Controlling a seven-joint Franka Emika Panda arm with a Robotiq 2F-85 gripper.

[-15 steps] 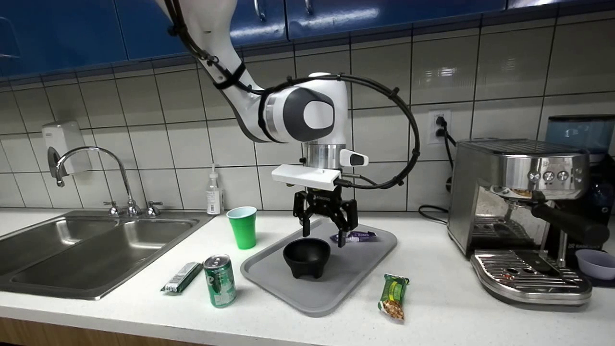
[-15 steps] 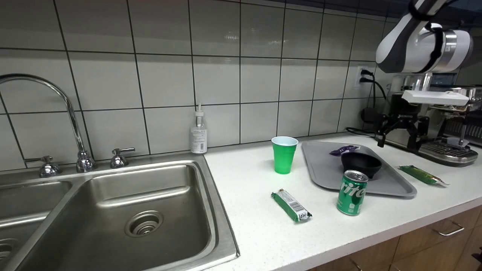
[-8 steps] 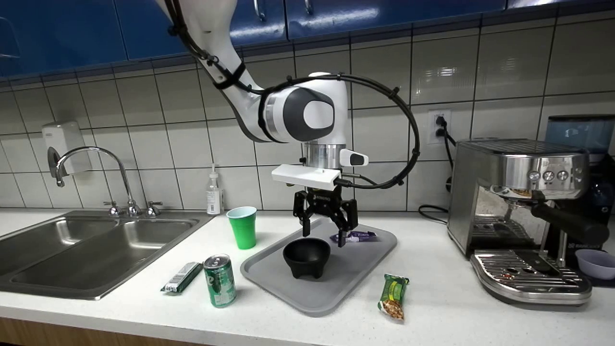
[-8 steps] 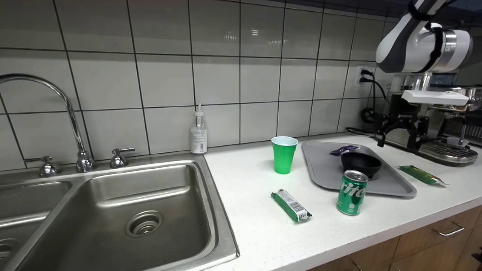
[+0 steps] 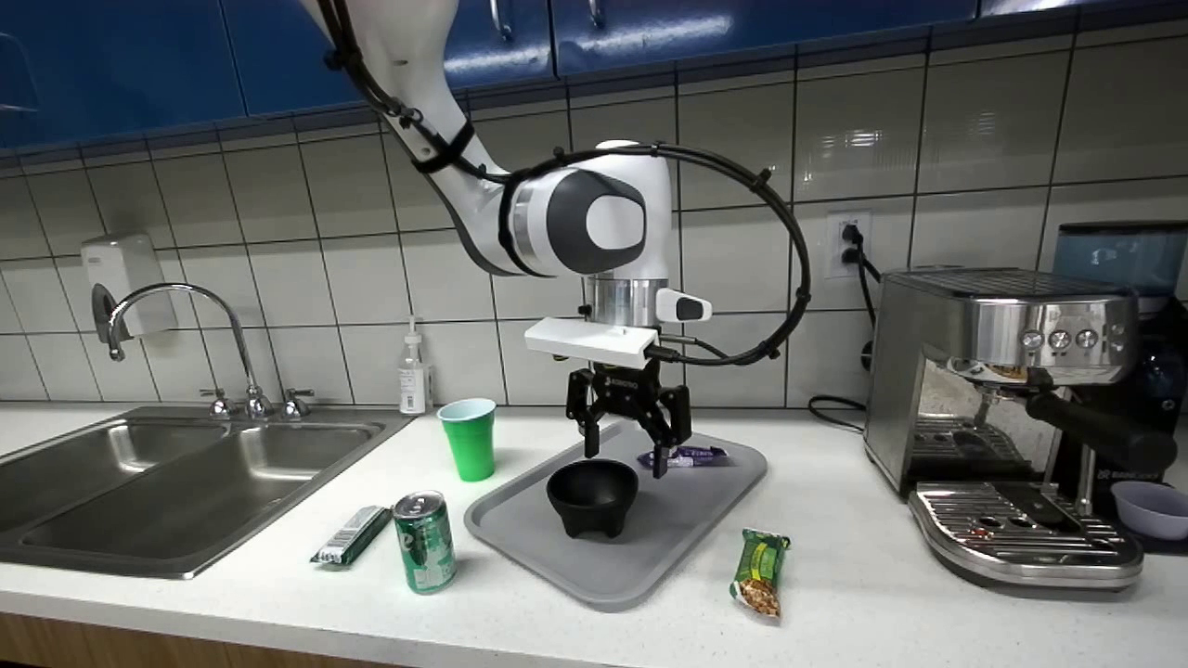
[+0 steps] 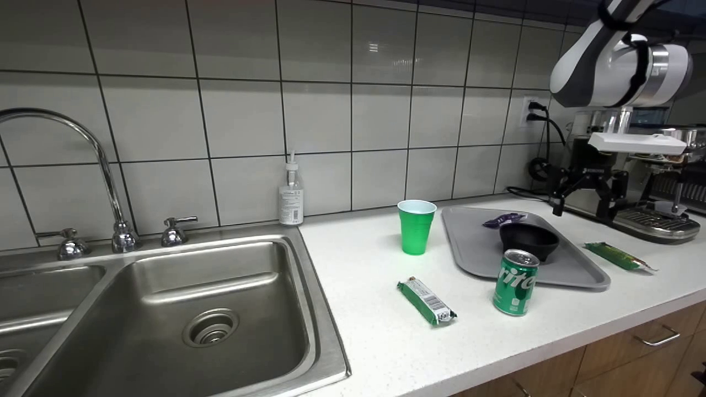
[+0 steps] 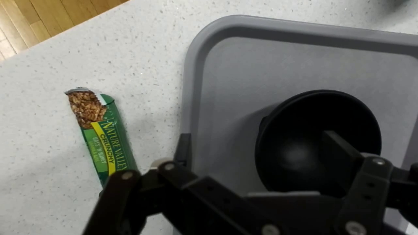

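OK, bent down from up high w/ long white arm [image 5: 594, 218], pointing gripper [image 5: 626, 460] straight down w/ both sides spread wide, over flat gray tray [image 5: 529, 524] & nr bowl [image 7: 294, 130]. Can see bowl sitting on tray: blk, round, smooth, w/ stubby feet. Nr tray's back edge, can spot crinkly purple pkg [image 5: 698, 456]. Off tray, on speckled white counter [image 7: 143, 65], can see grn cup [image 6: 416, 229], shiny metal can [image 6: 515, 286] & crinkly grn pkgs [image 7: 104, 143].

The sink [image 6: 259, 309], wall cabinets [image 5: 733, 37] and espresso machine [image 5: 1007, 320] show a kitchen.
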